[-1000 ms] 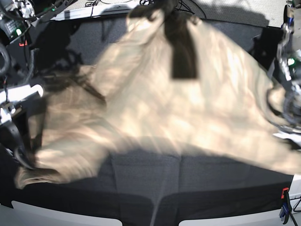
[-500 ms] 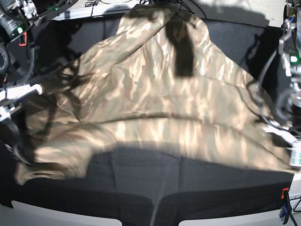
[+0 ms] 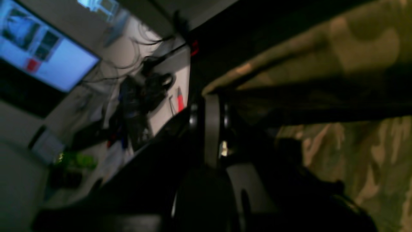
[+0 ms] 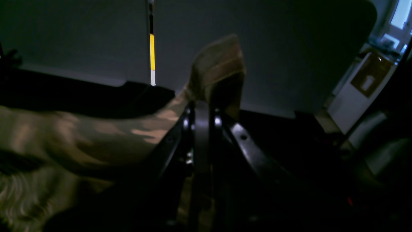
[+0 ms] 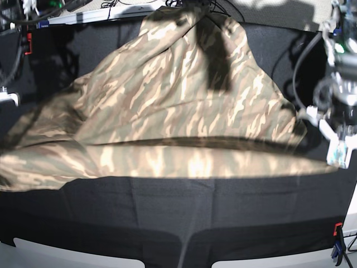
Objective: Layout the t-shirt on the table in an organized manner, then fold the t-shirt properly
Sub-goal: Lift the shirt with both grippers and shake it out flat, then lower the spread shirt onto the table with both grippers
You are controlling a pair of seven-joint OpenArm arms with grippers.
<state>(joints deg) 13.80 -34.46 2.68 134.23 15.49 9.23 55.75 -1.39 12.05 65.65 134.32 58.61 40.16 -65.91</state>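
Black table bears t-shirt (stretched between both grippers).

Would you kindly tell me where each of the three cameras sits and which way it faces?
Base: high at the front, looking down on the table and spread t-shirt; left gripper shows.
Left wrist: behind the left gripper, facing along shirt cloth toward a monitor.
Right wrist: behind the right gripper, pinching a shirt corner.
All three share the t-shirt.
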